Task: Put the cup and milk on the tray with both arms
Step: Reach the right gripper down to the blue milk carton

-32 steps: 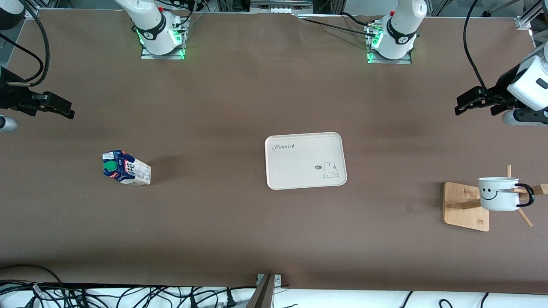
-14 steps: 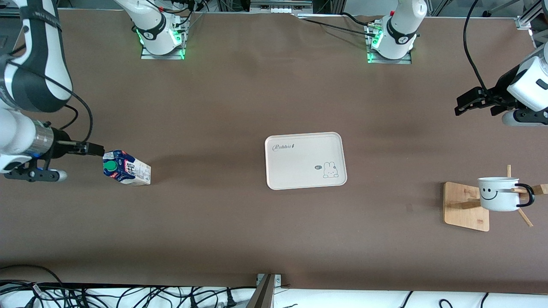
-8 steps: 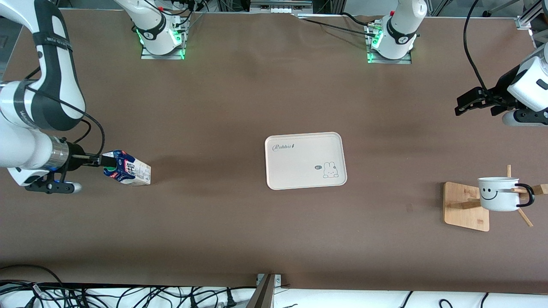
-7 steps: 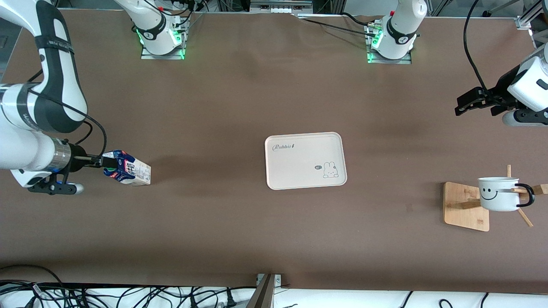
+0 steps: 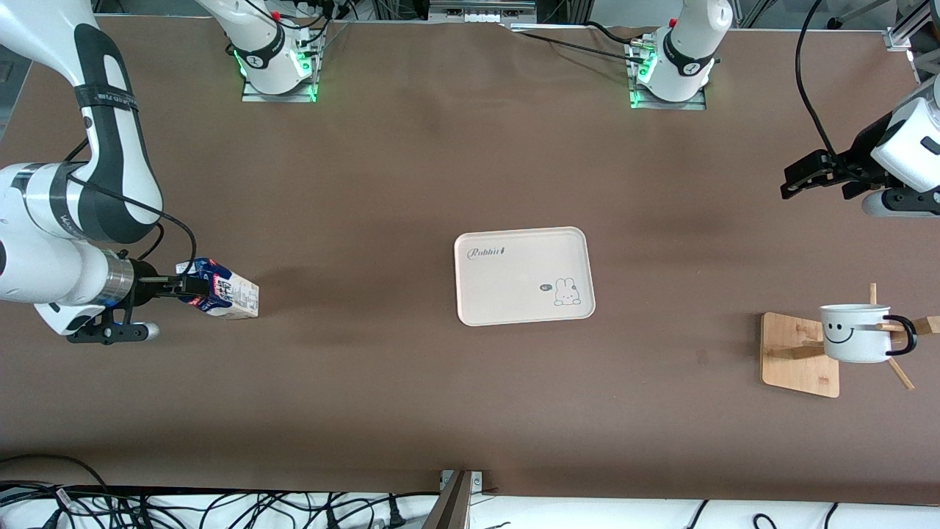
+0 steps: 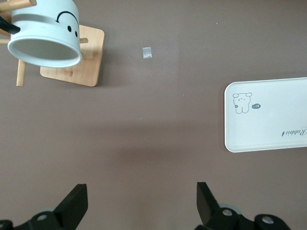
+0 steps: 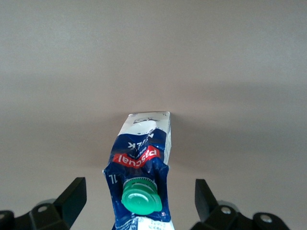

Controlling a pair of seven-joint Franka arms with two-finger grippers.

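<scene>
Your right hand (image 7: 139,201) is spread wide around the milk's (image 5: 219,292) top, not gripping; the carton stands on the tabletop (image 5: 411,169) toward the right arm's end. Your left hand (image 6: 141,206) waits wide open. The cup (image 5: 854,333) hangs on the rack (image 5: 797,356). The tray (image 5: 523,275) holds nothing.

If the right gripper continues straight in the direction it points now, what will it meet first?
Most likely the milk. The right gripper points level at the carton's top, jaws open on either side of it. Whether the fingers already touch it is unclear. The left gripper waits near the table's edge.
</scene>
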